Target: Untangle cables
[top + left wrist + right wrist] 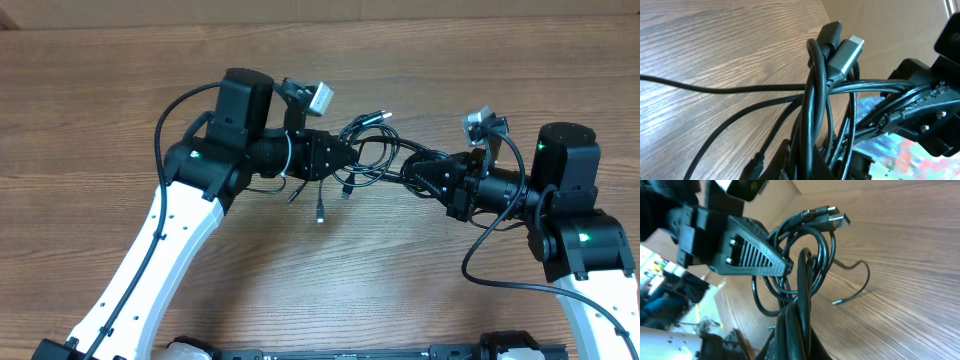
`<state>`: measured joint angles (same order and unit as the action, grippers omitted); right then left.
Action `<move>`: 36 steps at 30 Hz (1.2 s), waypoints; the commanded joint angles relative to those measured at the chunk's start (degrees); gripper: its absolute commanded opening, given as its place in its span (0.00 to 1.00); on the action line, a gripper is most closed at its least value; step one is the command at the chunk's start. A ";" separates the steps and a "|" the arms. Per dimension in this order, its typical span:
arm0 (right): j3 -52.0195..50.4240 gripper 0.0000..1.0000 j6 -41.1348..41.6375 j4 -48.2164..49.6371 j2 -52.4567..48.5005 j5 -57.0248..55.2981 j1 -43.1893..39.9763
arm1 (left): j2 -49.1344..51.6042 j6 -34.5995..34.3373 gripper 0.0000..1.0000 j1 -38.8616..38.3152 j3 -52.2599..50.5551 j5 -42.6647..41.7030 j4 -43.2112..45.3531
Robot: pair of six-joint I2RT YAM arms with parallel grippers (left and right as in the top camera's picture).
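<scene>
A tangle of thin black cables (375, 155) hangs between my two grippers above the wooden table. My left gripper (345, 155) is shut on the bundle's left side; the strands run up between its fingers in the left wrist view (815, 150). My right gripper (415, 170) is shut on the right side of the bundle (805, 325). Plug ends (378, 118) stick up at the top of the tangle; a grey plug (846, 52) and more plugs (832, 217) show in the wrist views. Loose ends (320, 212) dangle below the left gripper.
The wooden table (100, 90) spreads all round. A cardboard wall (320, 10) runs along the far edge. Both arms' own thicker black cables (165, 125) loop beside them. The left gripper's ribbed finger (755, 255) shows in the right wrist view.
</scene>
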<state>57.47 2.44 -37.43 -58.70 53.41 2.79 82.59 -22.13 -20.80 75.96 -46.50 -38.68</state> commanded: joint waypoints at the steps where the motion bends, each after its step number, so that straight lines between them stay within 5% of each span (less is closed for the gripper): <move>1: 1.42 0.04 6.82 2.91 1.57 -0.79 -1.79 | -0.09 0.42 0.04 7.48 -0.04 12.85 -2.71; 12: 1.42 0.09 12.76 0.37 1.57 -15.85 -1.79 | -0.09 6.60 0.04 12.33 -0.04 13.62 -6.56; 16: 1.42 0.64 12.33 -2.12 1.55 -20.50 -1.79 | -0.09 12.04 0.04 12.24 -0.04 13.42 -7.08; 20: 1.42 0.85 10.80 -3.28 1.55 -20.94 -1.79 | -0.09 15.39 0.04 12.24 -0.04 10.64 -7.08; 22: 1.42 0.86 7.43 -3.39 1.55 -18.29 -1.79 | -0.09 18.97 0.04 12.17 -0.04 5.88 -6.93; 25: 1.42 0.86 -10.62 -3.67 1.55 -3.58 -1.77 | -0.09 28.85 0.04 12.13 -0.04 -5.22 -8.59; 29: 1.42 0.86 -24.81 -5.95 1.55 2.10 -1.77 | -0.09 38.93 0.04 11.74 -0.04 -9.07 -13.86; 36: 1.42 0.84 -33.20 -7.37 1.44 4.79 -1.73 | -0.09 46.56 0.04 6.27 -0.04 -9.09 -16.65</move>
<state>57.49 -25.04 -44.31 -58.06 55.53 1.15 82.74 18.00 -11.68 75.99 -52.27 -55.66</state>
